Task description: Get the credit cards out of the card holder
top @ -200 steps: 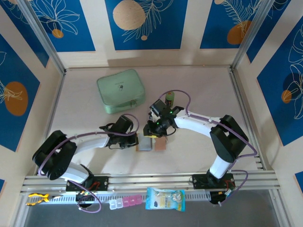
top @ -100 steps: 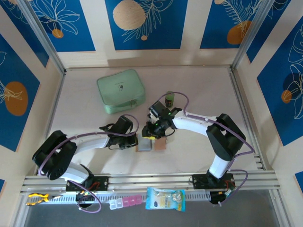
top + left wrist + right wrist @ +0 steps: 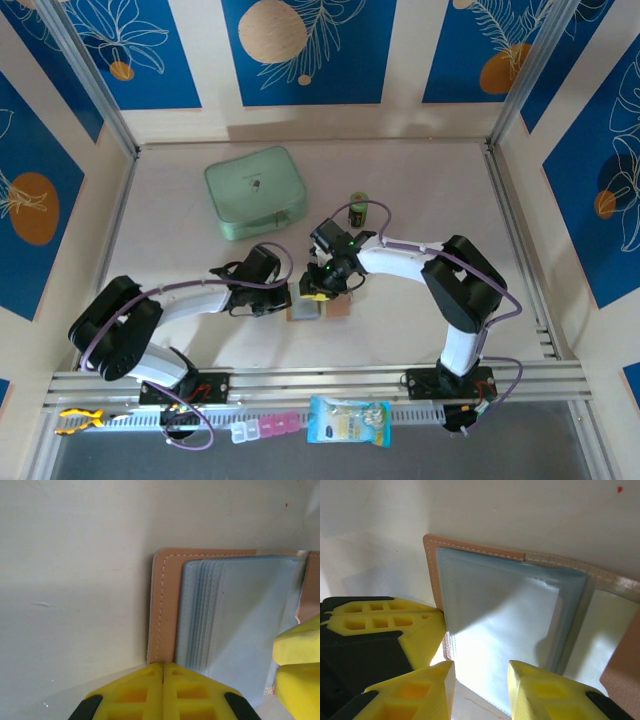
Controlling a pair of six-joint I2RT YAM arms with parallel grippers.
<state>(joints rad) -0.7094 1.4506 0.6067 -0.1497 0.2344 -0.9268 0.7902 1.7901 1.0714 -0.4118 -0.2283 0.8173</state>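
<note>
The card holder (image 3: 322,306), tan leather with grey clear-plastic pockets (image 3: 505,615), lies open on the table. My left gripper (image 3: 289,297) is shut, and its joined yellow tips (image 3: 163,667) rest against the holder's left leather edge (image 3: 165,605). My right gripper (image 3: 318,289) hovers over the pockets with its jaws a little apart (image 3: 481,672) and nothing between them. Its yellow fingers (image 3: 299,655) appear at the right of the left wrist view. The left gripper's fingers (image 3: 385,625) sit beside the holder in the right wrist view. The credit cards are hidden.
A mint-green zip case (image 3: 255,192) lies at the back left. A small green cylinder (image 3: 358,207) stands behind the right arm. A packet (image 3: 348,420) and a pink pill box (image 3: 266,428) lie by the front rail. Metal rails border the table.
My right gripper has moved left and nearer, over the holder's pockets, and has kept the same opening. The green cylinder behind it now shows fully. The left arm has stayed put.
</note>
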